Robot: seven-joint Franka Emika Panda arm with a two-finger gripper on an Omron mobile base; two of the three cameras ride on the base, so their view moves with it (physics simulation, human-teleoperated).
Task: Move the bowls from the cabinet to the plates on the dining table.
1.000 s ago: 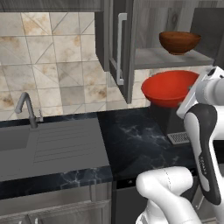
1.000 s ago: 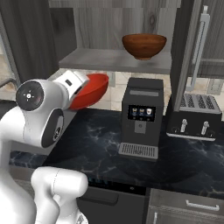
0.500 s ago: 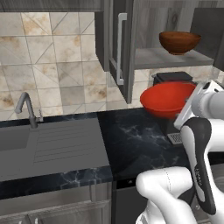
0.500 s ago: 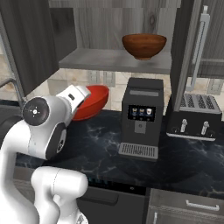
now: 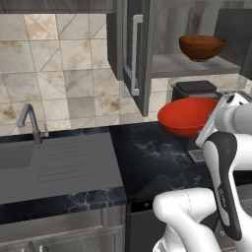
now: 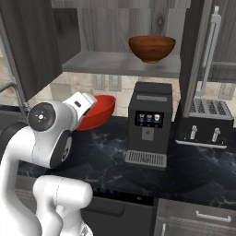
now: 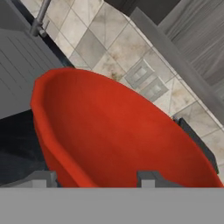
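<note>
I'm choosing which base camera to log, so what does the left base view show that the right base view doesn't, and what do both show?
Left base view alone: most of the grey sink with its faucet, and most of the tiled wall behind them.

Right base view alone: the toaster, and the screen of the coffee machine.

Both: the red bowl held at the arm's end above the black counter, and the brown bowl on the open cabinet shelf.
</note>
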